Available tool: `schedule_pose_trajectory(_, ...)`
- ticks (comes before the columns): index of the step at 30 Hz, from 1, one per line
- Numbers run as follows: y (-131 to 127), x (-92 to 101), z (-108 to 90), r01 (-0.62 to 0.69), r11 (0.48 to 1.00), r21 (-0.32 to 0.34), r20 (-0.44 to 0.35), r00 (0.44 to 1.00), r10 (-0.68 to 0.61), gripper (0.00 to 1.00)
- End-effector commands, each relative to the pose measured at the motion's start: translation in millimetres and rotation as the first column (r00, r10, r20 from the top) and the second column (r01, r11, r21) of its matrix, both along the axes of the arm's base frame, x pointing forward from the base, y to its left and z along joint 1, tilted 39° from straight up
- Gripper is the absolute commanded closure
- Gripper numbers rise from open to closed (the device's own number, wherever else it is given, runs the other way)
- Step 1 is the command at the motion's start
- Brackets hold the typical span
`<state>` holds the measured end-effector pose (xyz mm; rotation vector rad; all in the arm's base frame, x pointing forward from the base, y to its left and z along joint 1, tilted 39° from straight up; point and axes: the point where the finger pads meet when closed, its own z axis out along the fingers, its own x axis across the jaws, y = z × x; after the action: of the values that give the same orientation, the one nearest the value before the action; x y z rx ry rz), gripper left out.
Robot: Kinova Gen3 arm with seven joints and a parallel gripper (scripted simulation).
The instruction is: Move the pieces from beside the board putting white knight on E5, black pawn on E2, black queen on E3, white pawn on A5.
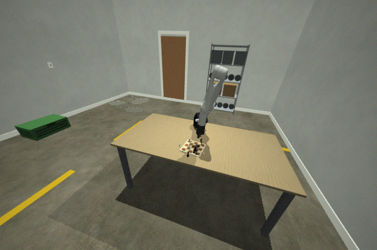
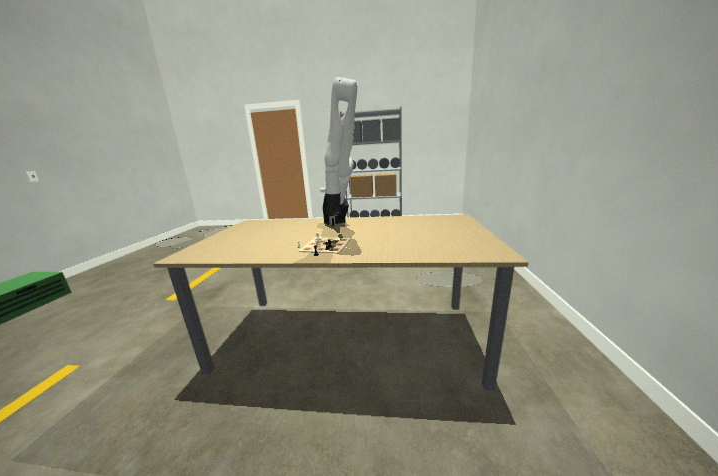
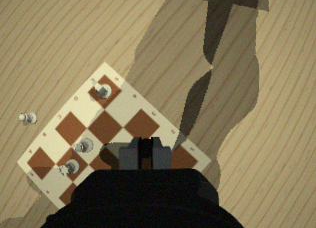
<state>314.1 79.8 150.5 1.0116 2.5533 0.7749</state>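
My gripper (image 1: 198,136) (image 2: 332,221) (image 3: 146,148) is shut on the black pawn (image 3: 146,142), above the board (image 3: 125,88), with the fingertips over its E-file side in the wrist view. The pawn's lower part is hard to make out. The white knight (image 1: 189,139) (image 3: 104,90) stands on the corner square E5. The white pawn (image 1: 179,144) (image 2: 299,245) (image 3: 30,118) stands on the table outside the board's lettered edge. The black queen (image 1: 188,154) (image 2: 316,250) stands on the table by the front edge of the board; the wrist view does not show it.
Two white pieces stand near the lettered side, one on C4 (image 3: 84,145) and one on B4 (image 3: 69,167). Dark pieces (image 1: 195,149) (image 2: 329,245) stand on the board's front part, hidden by my gripper body in the wrist view. The arm's shadow falls across the board.
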Motion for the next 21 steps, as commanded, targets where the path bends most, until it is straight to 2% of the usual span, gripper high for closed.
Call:
schedule_pose_trajectory(1,20.4,0.5,-6.5,-0.047,0.998,0.033,0.013,0.999,0.046,1.00)
schedule_pose_trajectory(21,26.6,6.9,-18.6,-0.055,0.998,0.034,0.017,0.998,0.054,1.00)
